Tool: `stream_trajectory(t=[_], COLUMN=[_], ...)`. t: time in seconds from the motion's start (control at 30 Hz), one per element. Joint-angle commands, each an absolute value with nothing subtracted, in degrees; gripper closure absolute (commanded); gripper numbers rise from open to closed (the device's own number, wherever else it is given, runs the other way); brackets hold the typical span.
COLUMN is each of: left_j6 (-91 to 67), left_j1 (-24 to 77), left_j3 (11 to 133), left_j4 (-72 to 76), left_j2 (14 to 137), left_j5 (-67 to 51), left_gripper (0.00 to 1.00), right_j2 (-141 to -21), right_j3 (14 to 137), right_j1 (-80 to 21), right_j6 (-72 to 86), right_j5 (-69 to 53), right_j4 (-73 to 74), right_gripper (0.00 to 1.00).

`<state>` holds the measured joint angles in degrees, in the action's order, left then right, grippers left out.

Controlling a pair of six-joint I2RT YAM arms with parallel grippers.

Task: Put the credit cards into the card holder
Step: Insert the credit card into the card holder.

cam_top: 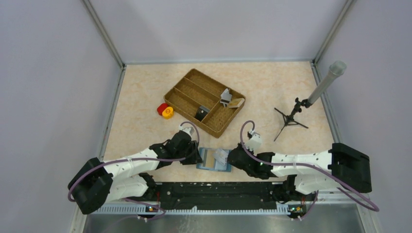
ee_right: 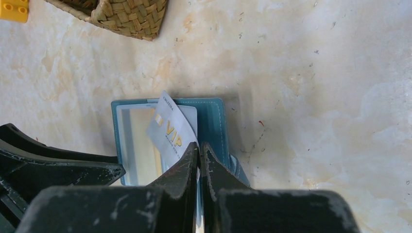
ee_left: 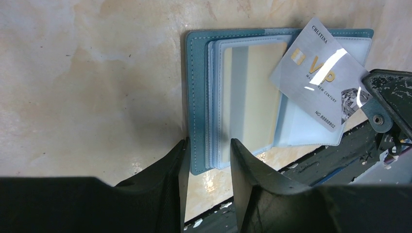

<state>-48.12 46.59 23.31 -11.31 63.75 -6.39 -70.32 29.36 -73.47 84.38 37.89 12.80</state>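
Observation:
The teal-blue card holder (cam_top: 214,159) (ee_left: 198,97) (ee_right: 214,121) lies open on the table between both grippers, its clear sleeves up. A tan card (ee_left: 252,92) sits inside one sleeve. My right gripper (cam_top: 233,158) (ee_right: 199,144) is shut on a grey-white VIP credit card (ee_left: 316,73) (ee_right: 170,131), which is held tilted over the holder's right panel. My left gripper (cam_top: 196,156) (ee_left: 208,141) stands partly open, with its fingers on either side of the holder's near left edge. More cards (cam_top: 227,98) lean in the woven tray.
A brown woven divided tray (cam_top: 194,80) (ee_right: 126,17) stands behind the holder and holds a small black item (cam_top: 201,114). Red and yellow round pieces (cam_top: 164,110) lie at its left. A black tripod with a grey tube (cam_top: 291,116) stands at the right.

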Motion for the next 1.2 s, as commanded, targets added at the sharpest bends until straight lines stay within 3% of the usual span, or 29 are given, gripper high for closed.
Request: stream_trajectory(t=[0.0,0.5,0.67,0.93,1.07,1.17], left_j6=[-48.33,-48.39,-47.93,-47.64,-47.51,-47.5], left_j1=[46.9,47.0,46.93,47.0,46.94,46.96], left_j3=[24.0,23.73,23.98,24.26,24.44,24.52], left_j4=[-12.44,-11.89,-12.01,-12.52,-13.0,-13.17], left_j2=[62.53,61.62,61.18,61.13,61.04,60.95], left_j5=[-6.15,-8.05,-8.8,-9.06,-8.79,-8.79], left_gripper=[0.6,0.6,0.6,0.59,0.59,0.59], right_j2=[-71.48,-73.69,-73.03,-69.09,-66.11,-64.69], right_j3=[30.99,30.36,30.4,33.98,36.74,35.99], right_j1=[-74.44,-74.44,-74.44,-72.77,-69.62,-64.23], right_j6=[83.33,83.75,82.3,72.55,60.47,48.27], right_j5=[38.34,30.82,29.15,29.37,27.84,16.56], right_j4=[12.56,9.35,9.2,15.39,18.56,11.82], right_gripper=[1.0,0.99,0.76,0.5,0.41,0.44])
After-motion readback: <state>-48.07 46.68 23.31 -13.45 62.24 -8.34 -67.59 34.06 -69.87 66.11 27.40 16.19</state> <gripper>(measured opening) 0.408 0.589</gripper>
